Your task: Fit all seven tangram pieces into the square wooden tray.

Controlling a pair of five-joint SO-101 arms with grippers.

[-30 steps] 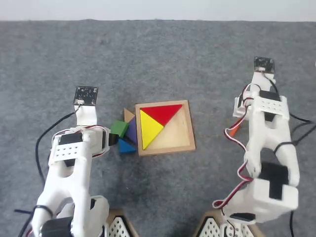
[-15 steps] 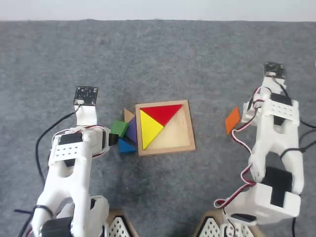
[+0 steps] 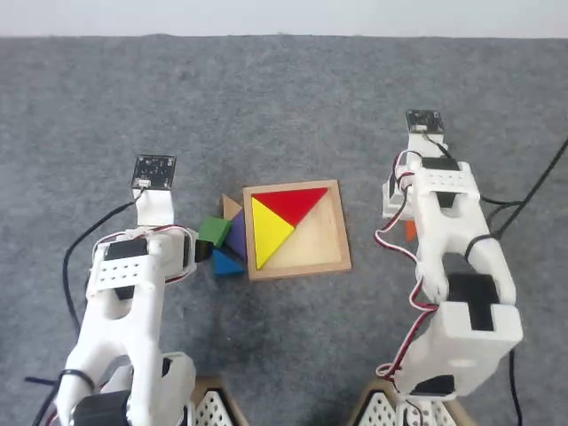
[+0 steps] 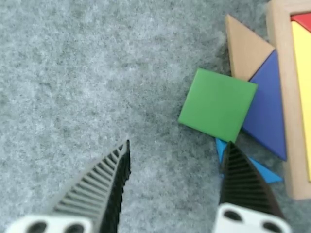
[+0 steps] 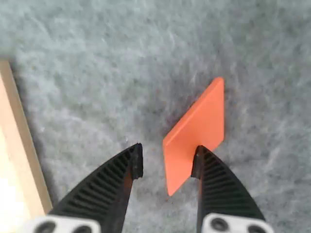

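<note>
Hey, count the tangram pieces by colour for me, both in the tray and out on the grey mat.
Red triangle, in the square wooden tray: 1
Yellow triangle, in the tray: 1
Green square: 1
Purple triangle: 1
Blue triangle: 1
Tan wooden triangle: 1
Orange parallelogram: 1
Total: 7

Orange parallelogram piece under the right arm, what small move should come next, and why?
Probably close the right gripper on the orange parallelogram piece. Its fingers stand open with the piece's near end between them, one finger at its edge. The piece sits on the grey mat, outside the square wooden tray, so it likely needs gripping before it can go in.
</note>
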